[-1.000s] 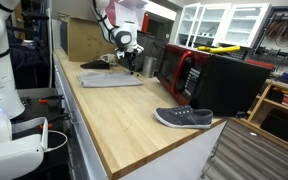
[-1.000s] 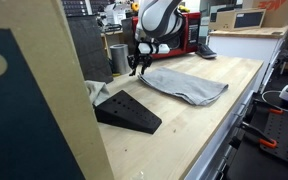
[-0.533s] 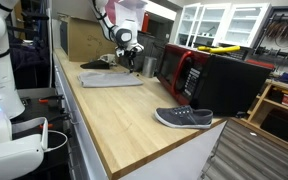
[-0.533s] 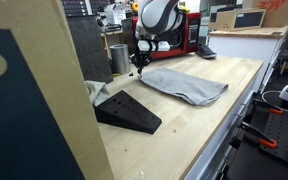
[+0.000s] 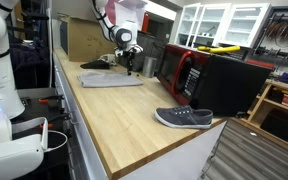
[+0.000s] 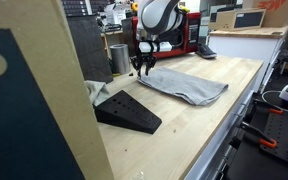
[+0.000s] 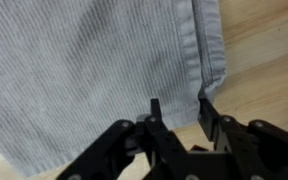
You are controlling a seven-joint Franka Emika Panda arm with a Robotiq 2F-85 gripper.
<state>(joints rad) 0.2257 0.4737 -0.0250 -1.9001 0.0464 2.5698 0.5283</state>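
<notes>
The claw (image 7: pixel 180 108) has shifted a little sideways, right at the far corner of the grey cloth (image 7: pixel 84 70). Its fingers are apart at the cloth's edge, pinching nothing yet. The cloth lies flat on the table (image 6: pixel 214 120).

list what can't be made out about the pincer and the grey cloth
- Contact between the pincer and the grey cloth: the wrist view looks straight down, so height is unreadable; too small in both exterior views.
- Full outline of the grey cloth: cut off by the wrist view's top and left edges.
- Contents of the grey cup: hidden by its own wall in an exterior view.
</notes>
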